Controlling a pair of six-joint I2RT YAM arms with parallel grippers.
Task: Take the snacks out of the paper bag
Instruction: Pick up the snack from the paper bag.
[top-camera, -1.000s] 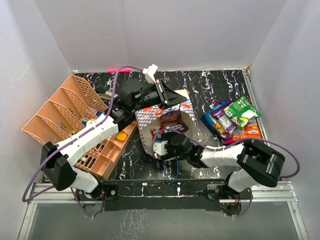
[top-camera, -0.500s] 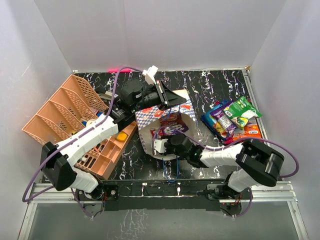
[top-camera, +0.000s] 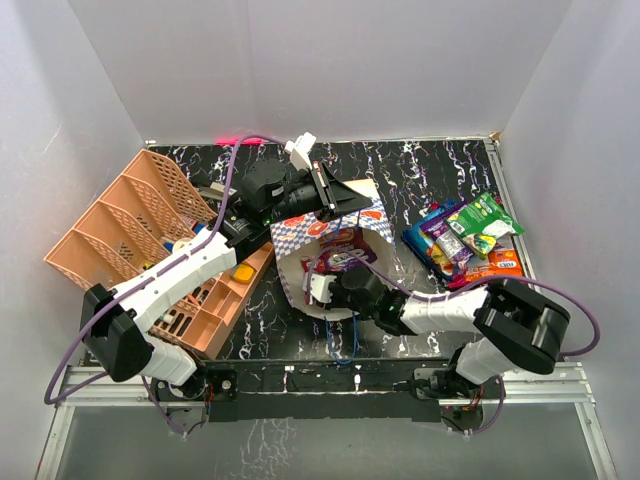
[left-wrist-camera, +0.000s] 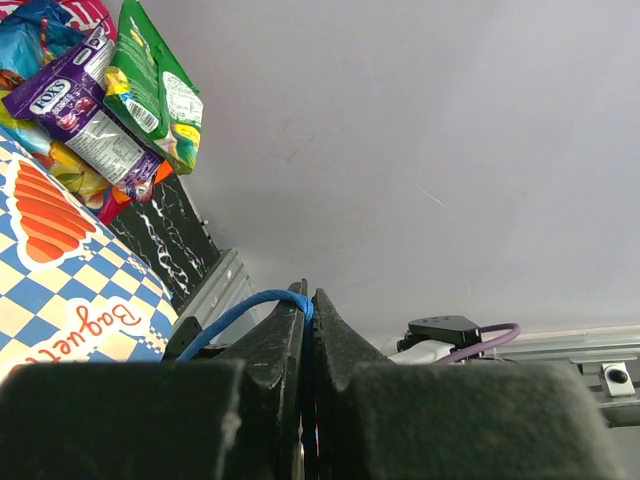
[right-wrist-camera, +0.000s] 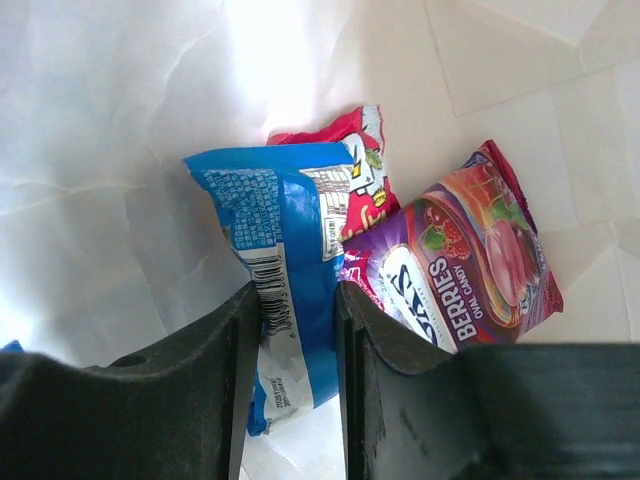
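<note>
The paper bag (top-camera: 296, 232) lies on its side mid-table, mouth towards the arms. My left gripper (top-camera: 345, 200) is shut on its blue cord handle (left-wrist-camera: 240, 312) and holds the top edge up; the chequered side shows in the left wrist view (left-wrist-camera: 70, 280). My right gripper (top-camera: 322, 285) reaches into the bag's mouth. Inside, its parted fingers (right-wrist-camera: 295, 295) straddle a blue snack packet (right-wrist-camera: 285, 230). A purple berries packet (right-wrist-camera: 460, 280) and a red packet (right-wrist-camera: 355, 150) lie beside it on the white bag wall (right-wrist-camera: 120, 130). The purple packet also shows from above (top-camera: 345, 250).
A pile of snack packets (top-camera: 465, 238) lies on the black marbled table at the right, also in the left wrist view (left-wrist-camera: 110, 110). The peach latticed basket (top-camera: 140, 240) with bottles stands at the left, under my left arm. White walls enclose the table.
My right gripper has edged a little deeper into the bag's mouth. My left gripper still holds the handle in the same place.
</note>
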